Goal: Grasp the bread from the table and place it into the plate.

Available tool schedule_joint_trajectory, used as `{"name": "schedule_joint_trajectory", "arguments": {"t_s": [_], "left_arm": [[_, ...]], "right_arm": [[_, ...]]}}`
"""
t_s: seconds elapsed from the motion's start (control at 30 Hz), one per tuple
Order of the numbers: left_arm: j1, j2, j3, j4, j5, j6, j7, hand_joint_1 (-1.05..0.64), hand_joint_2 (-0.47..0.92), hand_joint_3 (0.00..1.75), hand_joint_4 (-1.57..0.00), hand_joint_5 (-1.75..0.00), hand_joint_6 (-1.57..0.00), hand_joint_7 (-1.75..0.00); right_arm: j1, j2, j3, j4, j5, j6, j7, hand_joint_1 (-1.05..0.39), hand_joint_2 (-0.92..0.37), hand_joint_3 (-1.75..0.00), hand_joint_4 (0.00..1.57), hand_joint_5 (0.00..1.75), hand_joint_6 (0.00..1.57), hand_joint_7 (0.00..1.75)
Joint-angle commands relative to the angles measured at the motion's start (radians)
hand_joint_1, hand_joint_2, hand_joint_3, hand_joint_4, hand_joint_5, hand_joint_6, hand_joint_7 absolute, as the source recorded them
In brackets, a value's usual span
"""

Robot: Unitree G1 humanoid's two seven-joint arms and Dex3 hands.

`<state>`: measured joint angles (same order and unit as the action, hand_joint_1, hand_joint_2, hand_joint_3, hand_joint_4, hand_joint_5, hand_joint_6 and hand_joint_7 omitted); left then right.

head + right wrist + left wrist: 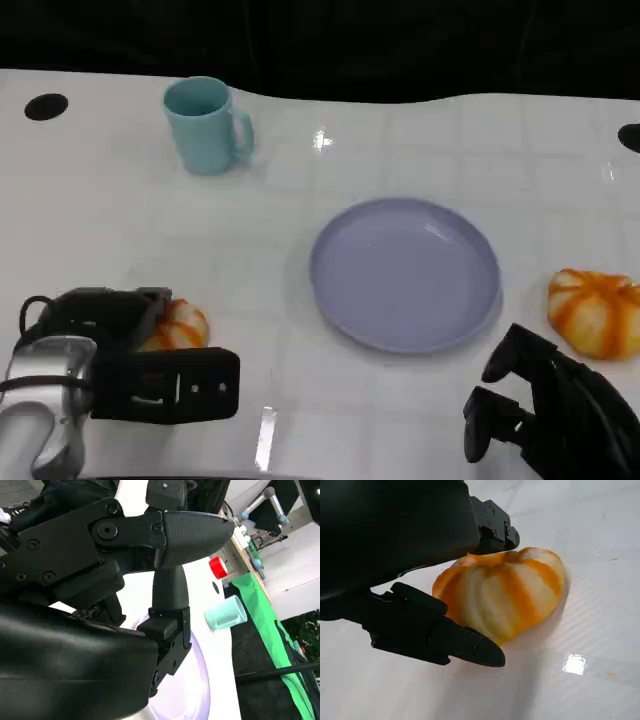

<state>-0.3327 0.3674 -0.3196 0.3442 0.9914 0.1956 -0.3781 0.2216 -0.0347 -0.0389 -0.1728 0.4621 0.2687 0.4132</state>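
The left hand (420,605) has its fingers around the bread (505,597) on the table (300,250), near left of the plate (405,275). The plate holds nothing. The right hand (545,405) holds nothing, fingers apart.

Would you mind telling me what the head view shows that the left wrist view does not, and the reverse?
Head view alone: the purple plate, the teal mug, a second bread near the right robot hand.

Left wrist view alone: close up, black fingers on either side of the bread; contact is unclear.

Both share: the left robot hand at the nearer bread, which lies on the white table.
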Motion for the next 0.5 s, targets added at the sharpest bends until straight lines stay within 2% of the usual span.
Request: {"name": "schedule_joint_trajectory", "arguments": {"t_s": [0.03,0.1,0.17,0.23,0.27,0.3,0.33,0.37,0.4,0.47,0.5], "left_arm": [[-0.044,0.028,-0.019,0.082,-0.051,-0.023,0.043,-0.5,0.9,0.01,-0.04,-0.04,-0.15,-0.02],[-0.06,0.031,-0.018,0.127,-0.086,-0.057,0.071,-0.48,0.91,0.02,-0.06,-0.05,-0.18,-0.03],[-0.075,0.034,-0.01,0.183,-0.134,-0.113,0.119,-0.37,0.92,0.1,-0.16,-0.09,-0.29,-0.07],[-0.084,0.039,-0.016,0.211,-0.159,-0.136,0.144,-0.34,0.92,0.14,-0.2,-0.11,-0.32,-0.07],[-0.083,0.032,0.003,0.246,-0.188,-0.18,0.223,-0.34,0.92,0.14,-0.2,-0.11,-0.33,-0.07],[-0.083,0.026,0.018,0.28,-0.213,-0.216,0.292,-0.29,0.92,0.26,-0.63,-0.55,-0.73,-0.23],[-0.085,0.022,0.026,0.309,-0.232,-0.244,0.344,-0.28,0.92,0.29,-0.74,-0.92,-0.93,-0.31],[-0.087,0.017,0.028,0.339,-0.241,-0.266,0.406,-0.28,0.92,0.31,-0.79,-1.13,-1.03,-0.36],[-0.092,0.015,0.024,0.362,-0.243,-0.279,0.449,-0.31,0.92,0.3,-0.82,-1.49,-0.95,-0.78],[-0.099,0.013,0.01,0.404,-0.238,-0.304,0.536,-0.35,0.92,0.32,-0.84,-1.68,-0.71,-1.44],[-0.103,0.013,0.004,0.418,-0.238,-0.313,0.56,-0.37,0.92,0.32,-0.84,-1.72,-0.64,-1.62]], "right_arm": [[0.006,0.0,-0.003,-0.013,0.011,-0.002,-0.002,-0.57,-0.92,-0.43,0.78,1.75,0.5,1.75],[0.007,0.001,-0.002,-0.013,0.009,-0.006,-0.002,-0.56,-0.92,-0.44,0.78,1.75,0.5,1.74],[0.007,0.001,-0.002,-0.012,0.007,-0.011,0.0,-0.55,-0.92,-0.46,0.78,1.75,0.49,1.74],[0.007,0.001,-0.002,-0.012,0.006,-0.012,0.0,-0.55,-0.92,-0.46,0.78,1.75,0.49,1.74],[0.005,0.002,-0.003,-0.01,0.007,-0.012,0.002,-0.55,-0.92,-0.47,0.78,1.75,0.49,1.75],[0.004,0.002,-0.004,-0.008,0.008,-0.012,0.003,-0.55,-0.92,-0.47,0.78,1.75,0.49,1.74],[0.003,0.001,-0.005,-0.007,0.008,-0.012,0.004,-0.55,-0.92,-0.47,0.78,1.75,0.49,1.74],[0.002,0.002,-0.006,-0.008,0.009,-0.008,0.002,-0.55,-0.92,-0.47,0.77,1.75,0.49,1.74],[0.002,0.002,-0.006,-0.009,0.009,-0.006,-0.001,-0.55,-0.92,-0.47,0.78,1.75,0.49,1.74],[0.0,0.002,-0.01,-0.008,0.016,-0.001,0.001,-0.55,-0.92,-0.47,0.78,1.75,0.5,1.73],[0.0,0.002,-0.011,-0.008,0.018,0.0,0.002,-0.54,-0.92,-0.47,0.78,1.75,0.5,1.73]]}}
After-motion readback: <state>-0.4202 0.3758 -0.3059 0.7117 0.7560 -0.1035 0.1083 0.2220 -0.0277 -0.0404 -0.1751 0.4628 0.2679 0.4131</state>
